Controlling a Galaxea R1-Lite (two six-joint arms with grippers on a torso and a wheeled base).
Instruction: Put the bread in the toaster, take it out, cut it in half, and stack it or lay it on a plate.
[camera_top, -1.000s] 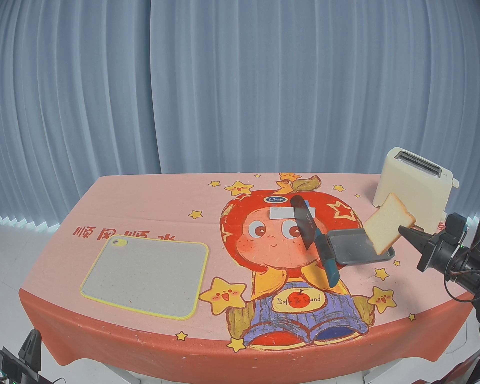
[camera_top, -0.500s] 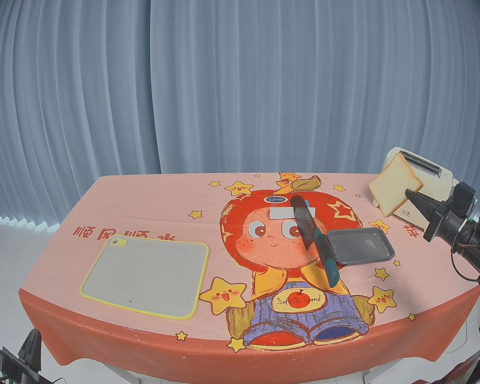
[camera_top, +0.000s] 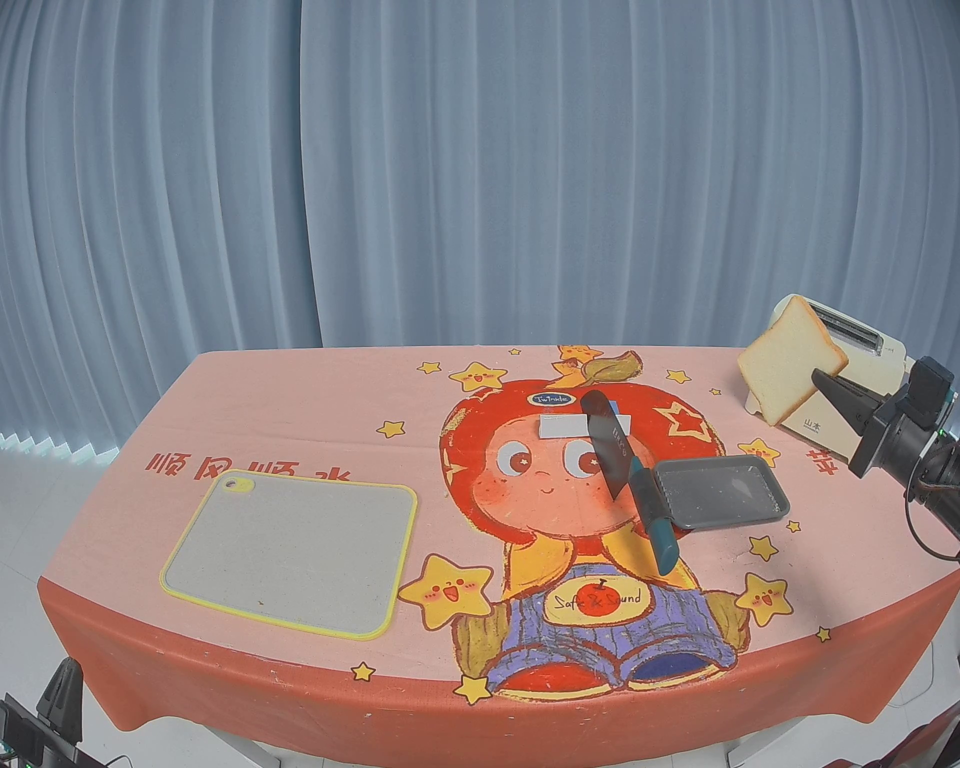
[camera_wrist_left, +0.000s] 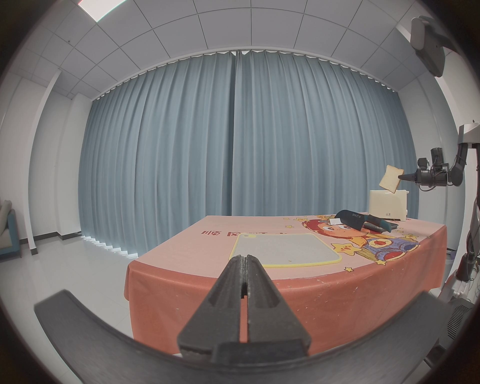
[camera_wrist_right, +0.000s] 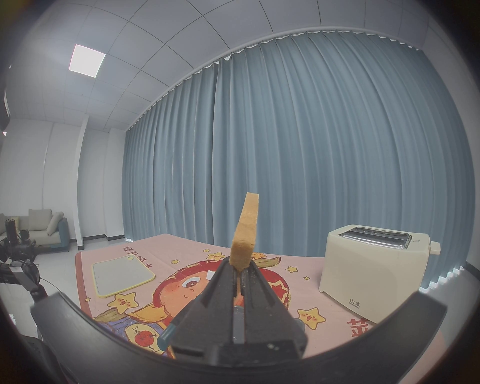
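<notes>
Pink cartoon-print tablecloth (camera_top: 300, 420) — pleated blue curtain (camera_top: 500, 170) behind it

The bread slice (camera_top: 792, 358) and the right gripper (camera_top: 822, 378) are covering part of the toaster (camera_top: 885, 358), and the head view's right edge is cutting off that arm. The knife (camera_top: 625, 470) is lying across a white card (camera_top: 560, 427), hiding part of it, and its handle is masking the left rim of the tray (camera_top: 720, 492). In the right wrist view the fingers (camera_wrist_right: 220, 295) are hiding the slice's lower corner.
</notes>
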